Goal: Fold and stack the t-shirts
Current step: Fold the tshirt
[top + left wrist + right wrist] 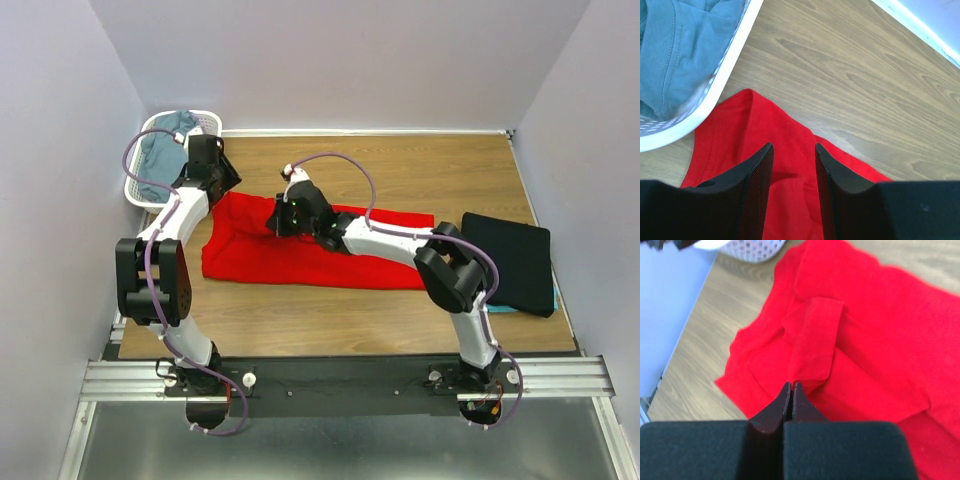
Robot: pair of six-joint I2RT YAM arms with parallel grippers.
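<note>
The red t-shirt (330, 262) lies spread across the middle of the table, its left part folded over itself. My right gripper (277, 217) is over that left part; in the right wrist view it (791, 386) is shut on a raised fold of the red t-shirt (812, 340). Over the shirt's far left corner (765, 120) my left gripper (794, 146) hangs open, holding nothing. A folded black t-shirt (510, 258) rests at the right on a teal one (497, 309). The grey-blue t-shirt (165, 150) sits in the basket.
The white lattice basket (210, 118) stands at the far left corner, close beside my left gripper; its rim (730, 65) passes just beyond the red corner. Walls close in the table on the left, back and right.
</note>
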